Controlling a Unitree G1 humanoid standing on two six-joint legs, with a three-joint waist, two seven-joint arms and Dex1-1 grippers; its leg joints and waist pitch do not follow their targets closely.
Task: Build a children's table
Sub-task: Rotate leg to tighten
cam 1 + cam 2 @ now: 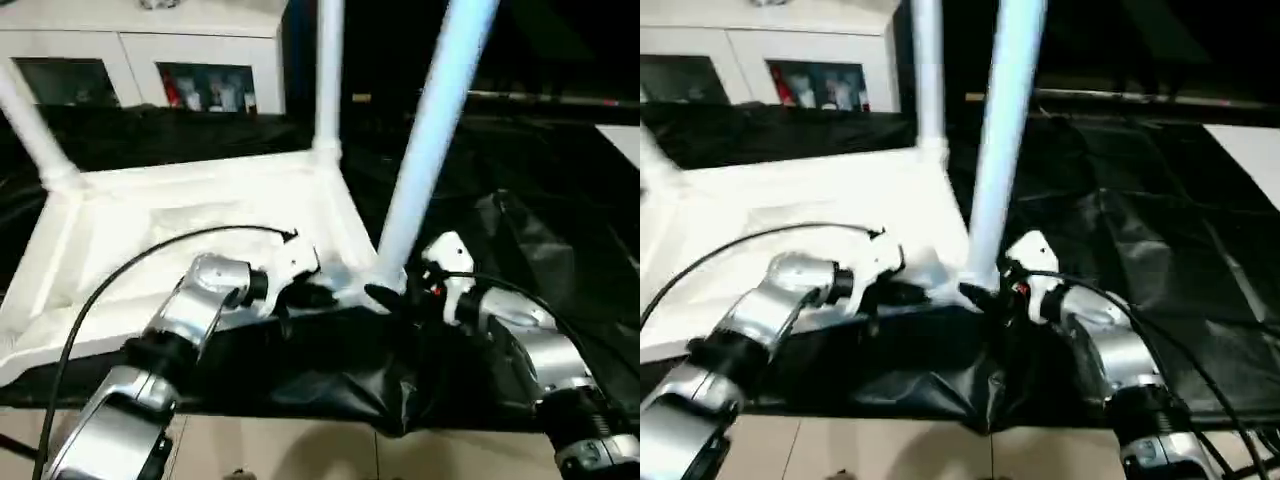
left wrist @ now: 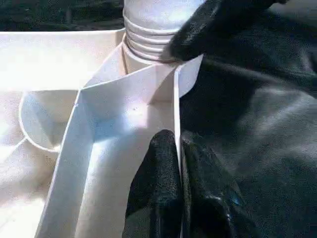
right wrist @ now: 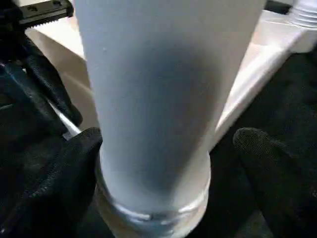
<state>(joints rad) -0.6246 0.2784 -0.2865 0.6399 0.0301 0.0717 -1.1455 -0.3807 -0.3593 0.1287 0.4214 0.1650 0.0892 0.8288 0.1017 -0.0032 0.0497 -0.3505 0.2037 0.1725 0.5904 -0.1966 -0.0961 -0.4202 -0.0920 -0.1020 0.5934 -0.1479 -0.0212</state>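
Observation:
The children's table top (image 1: 180,210) lies upside down on black cloth, its ribbed underside facing up. Three white legs stand in its corner sockets: one at far left (image 1: 30,120), one at the back (image 1: 328,70), and a near one (image 1: 430,130) in the corner closest to me. My left gripper (image 2: 179,148) is shut on the thin rim wall (image 2: 176,99) beside that near corner. My right gripper (image 3: 163,148) stands open around the base of the near leg (image 3: 163,74), one finger (image 3: 74,163) close against it and the other finger (image 3: 267,158) apart from it.
A white glass-door cabinet (image 1: 150,60) stands behind the table. Crumpled black cloth (image 1: 540,200) covers the work surface and hangs over its front edge above pale floor (image 1: 300,450). A black cable (image 1: 110,280) loops over my left forearm.

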